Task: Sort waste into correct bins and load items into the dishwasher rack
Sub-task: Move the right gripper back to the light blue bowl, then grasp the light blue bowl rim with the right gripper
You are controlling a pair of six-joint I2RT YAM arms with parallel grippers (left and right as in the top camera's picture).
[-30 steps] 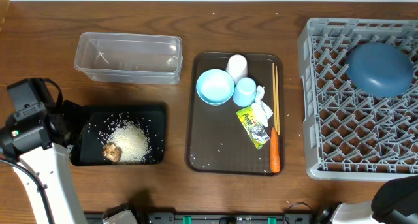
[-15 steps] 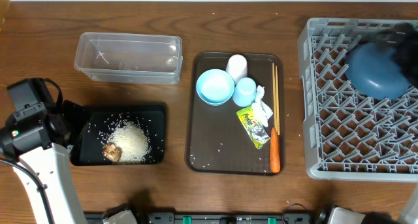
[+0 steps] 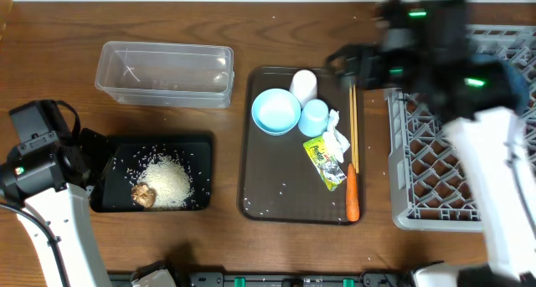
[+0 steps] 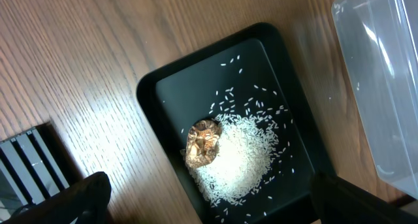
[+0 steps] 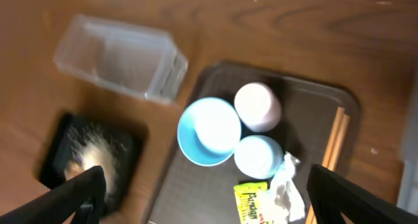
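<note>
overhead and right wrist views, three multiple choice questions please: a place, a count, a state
1. Where is the heap of white rice? A clear rectangular plastic tub; B shallow black rectangular tray; C grey rack.
2. How many cups stand on the dark brown serving tray? A one; B two; C four.
3. Right pincer is: A open, empty; B shut on chopsticks; C shut on a cup.
B: rice heaped in it. B: a white cup and a light-blue cup. A: fingers wide apart, nothing between.

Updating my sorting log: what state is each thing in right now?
Clear tub, empty.
Black tray, holds rice and a brown lump.
Blue bowl, upright, empty.
Carrot, lying on the brown serving tray.
Foil wrapper, lying on that tray.
Left tool, open, empty.
Right tool, open, empty.
</note>
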